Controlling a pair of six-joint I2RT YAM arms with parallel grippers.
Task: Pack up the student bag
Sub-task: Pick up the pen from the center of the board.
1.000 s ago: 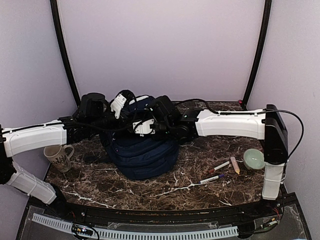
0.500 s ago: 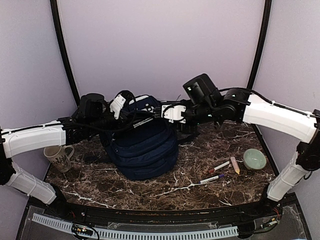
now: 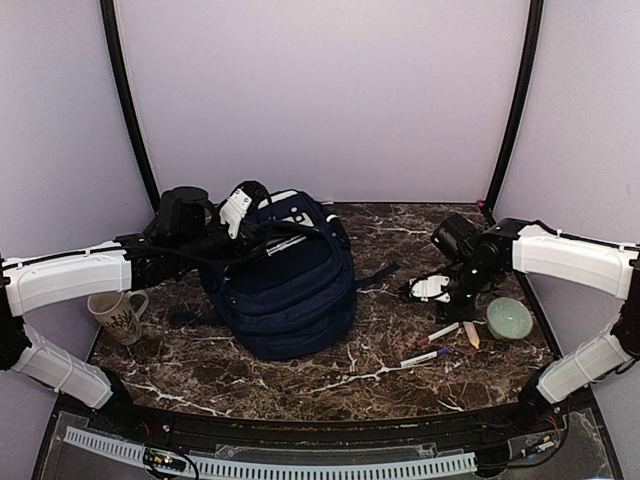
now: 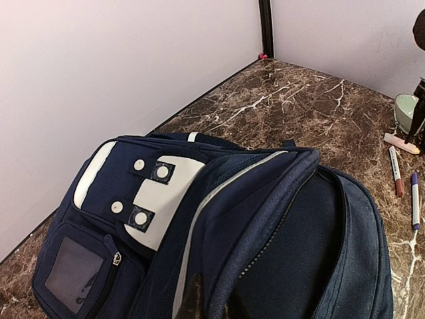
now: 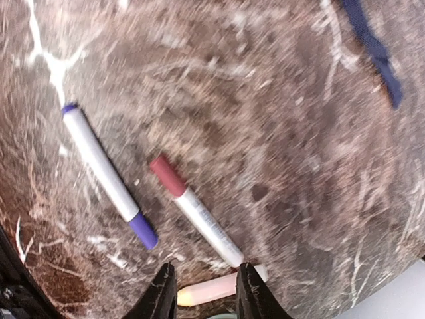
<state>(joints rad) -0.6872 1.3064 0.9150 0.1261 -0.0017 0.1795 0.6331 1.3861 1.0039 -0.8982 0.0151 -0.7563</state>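
Observation:
The student bag point(image 3: 288, 285) is a navy backpack standing at the table's centre left, and its main zip opening gapes in the left wrist view point(image 4: 292, 246). My left gripper point(image 3: 262, 230) is shut on the bag's top rim and holds the flap up; its fingertips pinch the navy edge point(image 4: 219, 306). My right gripper point(image 3: 447, 298) is open and empty, low over the table to the right of the bag. In the right wrist view point(image 5: 206, 296) its tips straddle a pink crayon point(image 5: 212, 289), and I cannot tell if they touch it.
A red-capped marker point(image 3: 437, 333), a purple marker point(image 3: 424, 356) and the pink crayon point(image 3: 469, 330) lie at the right front. A pale green bowl point(image 3: 508, 318) sits beside them. A mug point(image 3: 118, 312) stands at the left edge. A bag strap point(image 3: 378, 274) trails right.
My right arm has pulled away from the bag's top and swung right and down to just over the markers. The left gripper and the bag have not moved.

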